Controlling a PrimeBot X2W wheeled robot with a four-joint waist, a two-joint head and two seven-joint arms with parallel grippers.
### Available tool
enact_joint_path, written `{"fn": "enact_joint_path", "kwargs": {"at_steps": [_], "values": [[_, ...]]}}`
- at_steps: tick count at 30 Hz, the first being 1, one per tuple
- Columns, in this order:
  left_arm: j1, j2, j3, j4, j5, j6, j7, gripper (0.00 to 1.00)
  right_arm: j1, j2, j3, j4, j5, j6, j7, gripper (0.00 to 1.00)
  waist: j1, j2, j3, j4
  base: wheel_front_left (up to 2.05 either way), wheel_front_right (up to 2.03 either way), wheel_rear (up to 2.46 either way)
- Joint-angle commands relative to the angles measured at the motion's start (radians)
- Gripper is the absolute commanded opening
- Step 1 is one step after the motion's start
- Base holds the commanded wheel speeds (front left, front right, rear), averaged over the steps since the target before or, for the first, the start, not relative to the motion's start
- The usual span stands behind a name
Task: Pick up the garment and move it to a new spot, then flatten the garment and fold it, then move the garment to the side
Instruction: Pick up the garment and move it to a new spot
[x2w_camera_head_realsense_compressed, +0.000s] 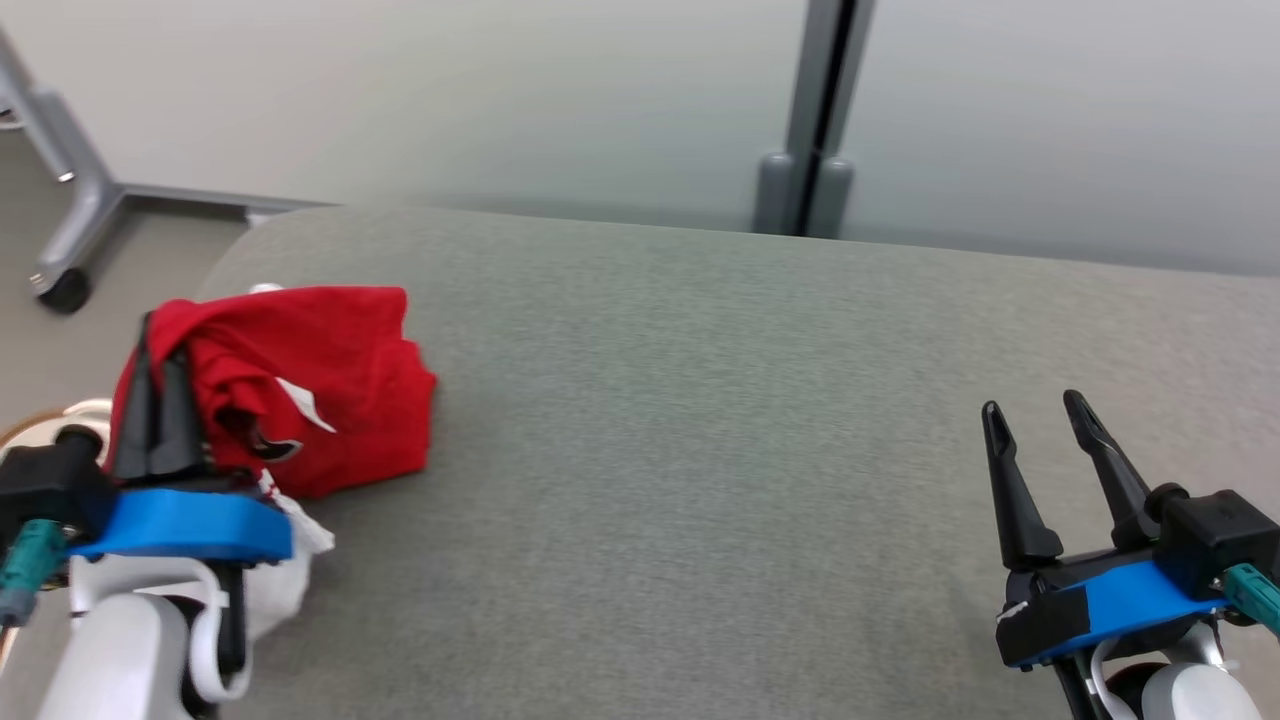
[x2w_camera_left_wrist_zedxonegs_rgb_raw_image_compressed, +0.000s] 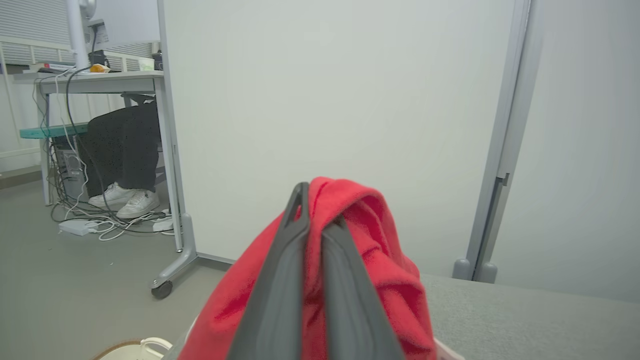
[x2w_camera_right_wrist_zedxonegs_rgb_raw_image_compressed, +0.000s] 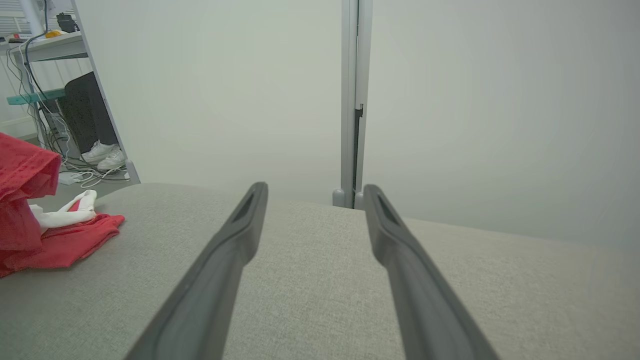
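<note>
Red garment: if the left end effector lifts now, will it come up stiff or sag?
Probably sags: the red garment lies in soft crumpled folds and drapes over the left end effector. Only one bunched fold is pinched, so the rest likely trails. It looks light; the grey surface may drag it.

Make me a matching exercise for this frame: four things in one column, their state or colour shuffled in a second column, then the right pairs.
1. left gripper
2. right gripper
3. garment
4. shoes

A. open, holding nothing
B. white, on the floor
C. shut on the garment
D. red, bunched up

Pairs: 1-C, 2-A, 3-D, 4-B
</note>
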Motion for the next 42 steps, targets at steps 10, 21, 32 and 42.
{"fn": "enact_joint_path", "kwargs": {"at_steps": [10,21,32,42], "values": [[-0.013,-0.083,-0.198,-0.197,0.03,-0.06,0.118,0.0,-0.023,0.011,0.009,-0.027,0.004,0.0,-0.003,1.0,0.0003,0.0002,0.044,-0.21,0.0,0.0,0.0],[-0.202,-0.177,-0.417,-0.085,0.084,-0.171,0.158,0.0,-0.069,0.019,0.006,0.003,0.025,0.0,-0.052,1.0,0.0003,0.0002,0.199,-0.459,0.0,0.0,0.0],[-0.253,-0.226,-0.62,0.115,0.06,-0.208,0.141,0.0,-0.097,0.022,-0.006,0.059,0.066,0.0,-0.113,1.0,0.0003,0.0002,0.286,-0.507,0.0,0.0,0.0],[-0.233,-0.208,-0.603,0.113,0.038,-0.175,0.026,1.0,-0.093,0.022,-0.013,0.104,0.049,0.0,-0.117,1.0,0.0003,0.0002,0.172,-0.401,0.0,0.0,0.0]]}}
